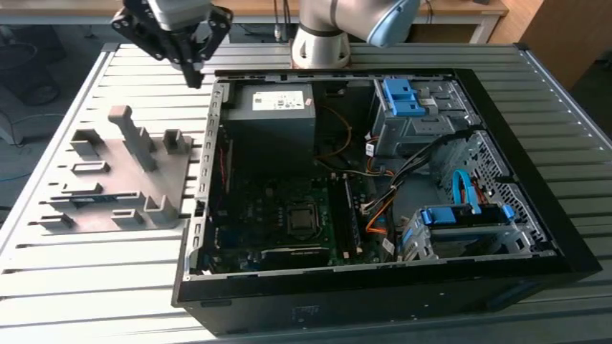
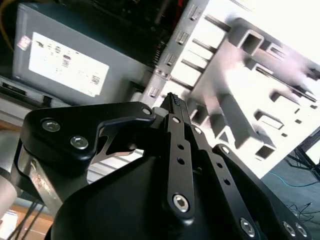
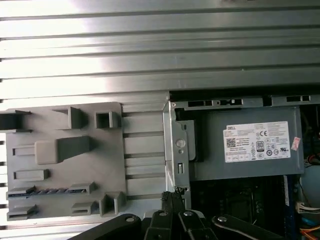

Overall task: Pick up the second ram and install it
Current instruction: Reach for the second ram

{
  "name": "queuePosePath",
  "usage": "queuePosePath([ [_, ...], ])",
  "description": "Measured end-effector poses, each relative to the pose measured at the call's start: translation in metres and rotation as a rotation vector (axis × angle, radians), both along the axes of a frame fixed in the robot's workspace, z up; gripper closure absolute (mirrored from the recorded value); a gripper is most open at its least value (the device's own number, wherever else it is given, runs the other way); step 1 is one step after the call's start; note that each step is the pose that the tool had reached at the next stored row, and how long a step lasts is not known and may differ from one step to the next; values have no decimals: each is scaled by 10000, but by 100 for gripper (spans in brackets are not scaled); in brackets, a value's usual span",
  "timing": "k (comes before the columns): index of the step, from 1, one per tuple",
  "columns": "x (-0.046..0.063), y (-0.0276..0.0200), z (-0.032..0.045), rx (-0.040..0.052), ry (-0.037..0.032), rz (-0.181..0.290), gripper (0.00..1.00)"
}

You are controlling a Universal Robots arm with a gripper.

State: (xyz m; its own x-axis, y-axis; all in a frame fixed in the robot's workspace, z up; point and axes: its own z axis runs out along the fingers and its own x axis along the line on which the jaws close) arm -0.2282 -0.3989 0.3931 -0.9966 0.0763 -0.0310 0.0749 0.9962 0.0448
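Note:
The second ram is a thin dark stick standing on edge in a slot of the grey plastic fixture. In the exterior view the ram is in the fixture on that view's left. My gripper hangs above the table, between the fixture and the back corner of the open computer case, well away from the ram. Its black fingers are pressed together with nothing between them, and the gripper also appears in the first wrist view.
Inside the case are a grey power-supply box, the motherboard with a dark stick seated in a slot, blue drive brackets and loose cables. The arm's base stands behind the case on the slatted metal table.

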Motion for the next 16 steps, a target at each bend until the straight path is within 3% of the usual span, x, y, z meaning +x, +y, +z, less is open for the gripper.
queuePosePath([
  [16, -711, 0, -7, 0, -8, 1, 90],
])
